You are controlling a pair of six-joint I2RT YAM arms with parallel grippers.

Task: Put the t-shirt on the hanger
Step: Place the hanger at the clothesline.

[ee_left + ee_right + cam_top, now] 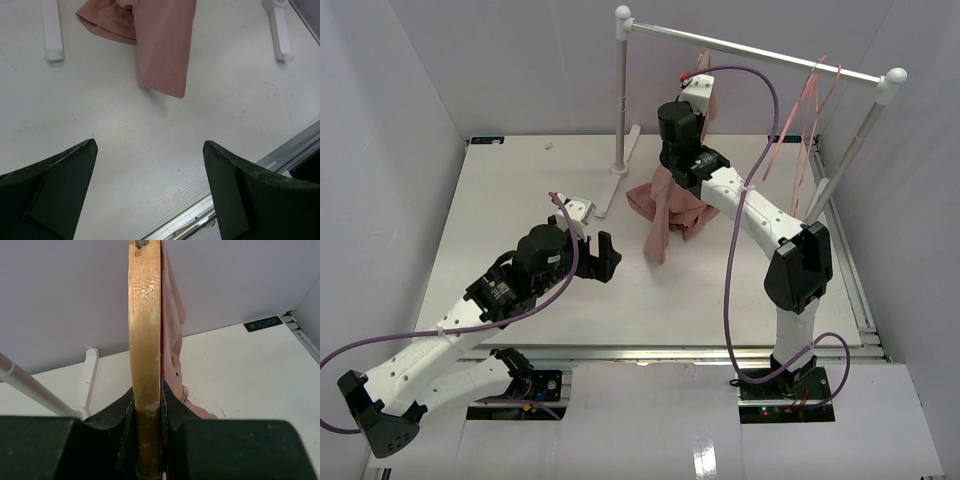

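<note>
From above, the t-shirt [665, 205] hangs below the rack's [750, 46] rail. Its long axis runs down from the rail to the counter [520, 200], and its lower end is bunched beside the rack's foot. Its upper part is hidden behind the right arm [740, 200], and so is the hanger. Thin pink wire hangers [810, 120] hang toward the rail's far right end. The left arm [535, 265] sits low, well apart from the rack, and the left jaws are spread wide with nothing between them. In the left wrist view, the dark fingers [60, 185] stand far apart over bare counter. Beyond them the t-shirt's lower end points toward the camera between the rack's two feet [52, 30], its upper part cut off by the frame. In the right wrist view, the right jaws are clamped on the hanger [145, 330], which is seen edge-on and upright with its top cut off. The t-shirt lies against the hanger's side, its folds trailing down behind the fingers.
</note>
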